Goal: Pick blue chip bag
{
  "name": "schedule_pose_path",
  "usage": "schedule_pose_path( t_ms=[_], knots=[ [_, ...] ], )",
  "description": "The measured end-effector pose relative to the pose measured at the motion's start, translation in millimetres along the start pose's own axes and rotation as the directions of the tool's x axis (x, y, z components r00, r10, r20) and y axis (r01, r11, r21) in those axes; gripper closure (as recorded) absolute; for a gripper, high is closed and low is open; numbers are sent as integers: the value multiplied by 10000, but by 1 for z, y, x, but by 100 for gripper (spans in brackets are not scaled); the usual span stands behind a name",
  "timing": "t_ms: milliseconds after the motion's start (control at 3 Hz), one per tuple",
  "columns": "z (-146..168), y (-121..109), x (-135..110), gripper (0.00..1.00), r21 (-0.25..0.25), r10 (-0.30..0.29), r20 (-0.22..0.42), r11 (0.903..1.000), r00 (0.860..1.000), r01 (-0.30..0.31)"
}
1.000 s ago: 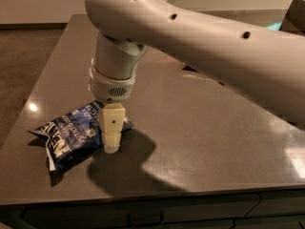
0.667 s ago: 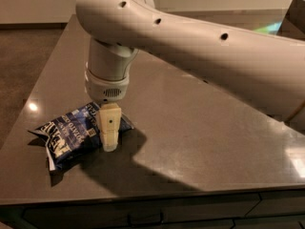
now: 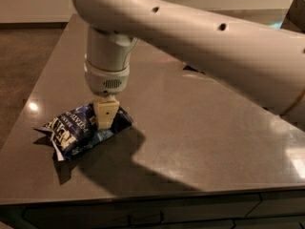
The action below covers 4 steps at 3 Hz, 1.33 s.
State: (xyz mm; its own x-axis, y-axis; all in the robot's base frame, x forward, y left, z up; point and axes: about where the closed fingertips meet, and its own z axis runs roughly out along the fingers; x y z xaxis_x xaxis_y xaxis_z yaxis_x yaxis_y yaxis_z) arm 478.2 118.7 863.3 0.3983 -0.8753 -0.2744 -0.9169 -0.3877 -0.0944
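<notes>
The blue chip bag (image 3: 74, 130) is dark blue with white lettering, crinkled, and lies flat near the front left of the grey table (image 3: 190, 128). My gripper (image 3: 105, 120) hangs straight down from the big white arm (image 3: 200, 37) and sits on the bag's right half, its cream finger (image 3: 105, 112) pressed against the bag. The bag's right part is hidden behind the finger.
The table's front edge (image 3: 143, 194) runs just below the bag, and its left edge is close to the bag's left end. A dark object (image 3: 295, 13) stands at the far right back corner. Brown floor lies to the left.
My arm has moved left and lowered over the bag. The gripper still sits over the bag's right half. The bag has shifted slightly.
</notes>
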Motion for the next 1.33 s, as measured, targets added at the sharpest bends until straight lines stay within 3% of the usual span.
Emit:
schedule_pose_path(
  t_ms=[667, 1000, 1333],
  knots=[
    [-65, -5, 17, 99, 592, 741, 739, 9951, 9945, -786],
    [-120, -15, 33, 100, 1144, 1162, 1603, 9842, 9802, -1354],
    [-152, -22, 43, 100, 1528, 1403, 2147, 9726, 9665, -1752]
  ],
)
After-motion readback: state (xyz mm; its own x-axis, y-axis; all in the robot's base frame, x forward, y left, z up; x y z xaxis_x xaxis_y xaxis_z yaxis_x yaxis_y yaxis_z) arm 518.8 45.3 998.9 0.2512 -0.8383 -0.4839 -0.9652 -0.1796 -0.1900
